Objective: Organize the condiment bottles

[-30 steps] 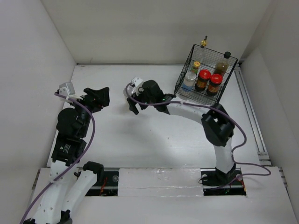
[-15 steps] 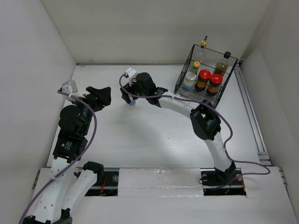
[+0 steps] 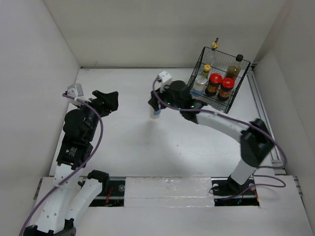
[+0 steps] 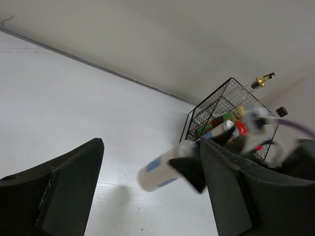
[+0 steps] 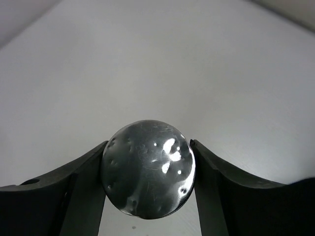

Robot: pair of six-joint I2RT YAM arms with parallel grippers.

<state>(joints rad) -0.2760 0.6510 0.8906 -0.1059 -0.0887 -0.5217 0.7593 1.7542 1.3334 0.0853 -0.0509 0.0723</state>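
Note:
My right gripper (image 3: 157,105) is shut on a white blue-labelled shaker (image 3: 156,113) and holds it above the table, left of the black wire basket (image 3: 241,78). The wrist view looks down on its silver lid (image 5: 147,168), with a finger (image 5: 76,191) pressed against each side. In the basket stand another shaker (image 3: 200,83), two red-lidded jars (image 3: 214,81), a yellow-capped bottle (image 3: 206,70), a dark black-capped bottle (image 3: 235,67) and a tall gold-capped bottle (image 3: 213,47). My left gripper (image 3: 106,101) hangs open at the left, holding nothing. Its view shows the held shaker (image 4: 162,169) tilted in the air.
The basket (image 4: 204,114) stands at the table's far right corner against the wall. White walls close in the table at the back and on both sides. A rail (image 3: 263,118) runs along the right edge.
My right gripper has shut on the shaker, lifted it and carried it rightward toward the basket. The left arm has barely moved.

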